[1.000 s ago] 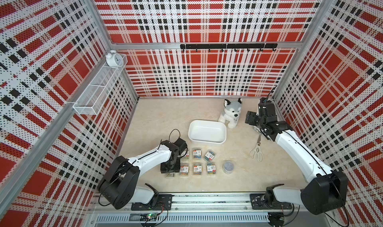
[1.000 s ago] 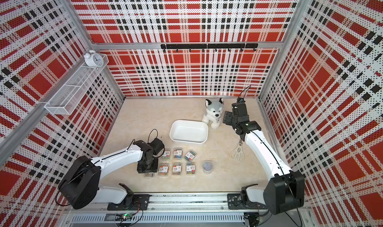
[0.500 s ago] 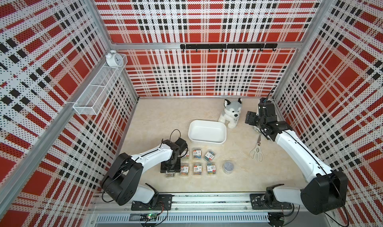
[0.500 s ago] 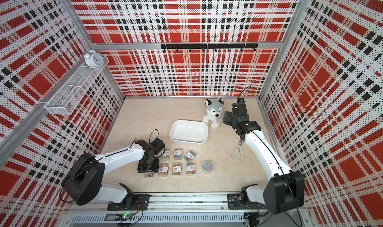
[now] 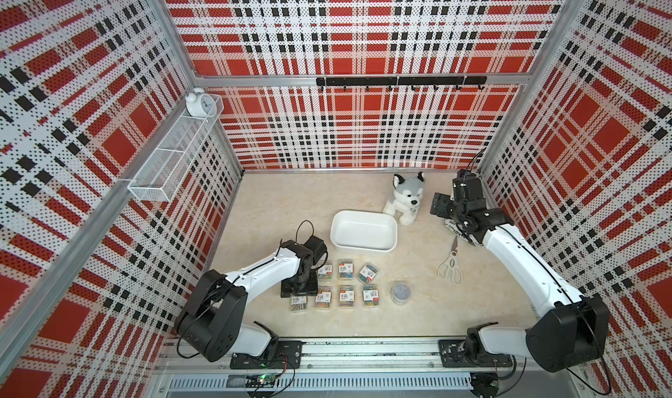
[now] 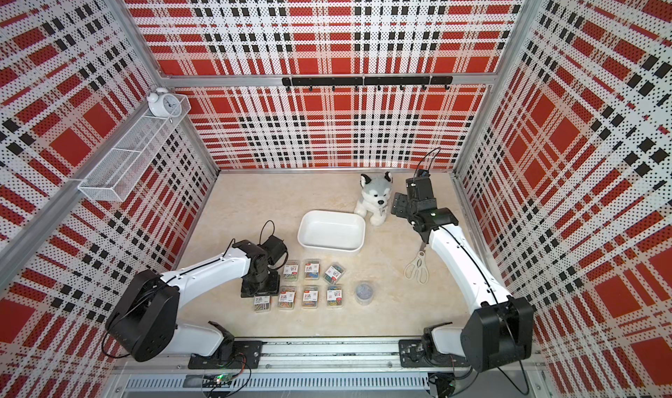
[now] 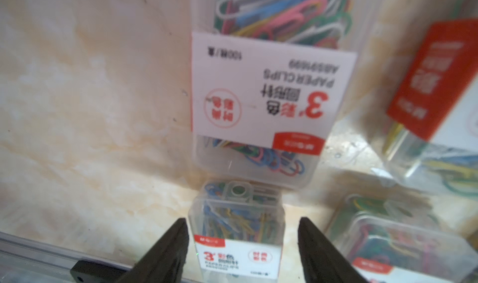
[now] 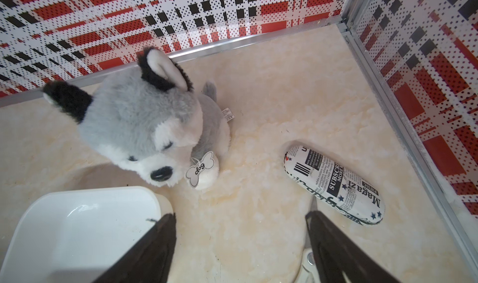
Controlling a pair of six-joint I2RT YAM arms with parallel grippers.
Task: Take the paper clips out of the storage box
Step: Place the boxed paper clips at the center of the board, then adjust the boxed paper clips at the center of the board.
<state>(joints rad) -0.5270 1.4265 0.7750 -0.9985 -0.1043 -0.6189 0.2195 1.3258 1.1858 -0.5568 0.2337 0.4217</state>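
Bright, even; left wrist perhaps motion-blurred.

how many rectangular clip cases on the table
8 clip cases: four in the near row, three in the far row, one more at its left end under the left gripper, hidden from above.

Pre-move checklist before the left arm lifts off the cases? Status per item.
1. Storage box emptied: ok, nothing shows inside in both top views.
2. Left hand open: ok, fingers stand apart either side of a case.
3. That case down on the table: ok, lying label up.
4. Finger clearance from that case: cannot tell, one side looks very close.
5. Round tub outside the box: ok, on the table.
6. Right hand open, empty: ok, near the plush dog.
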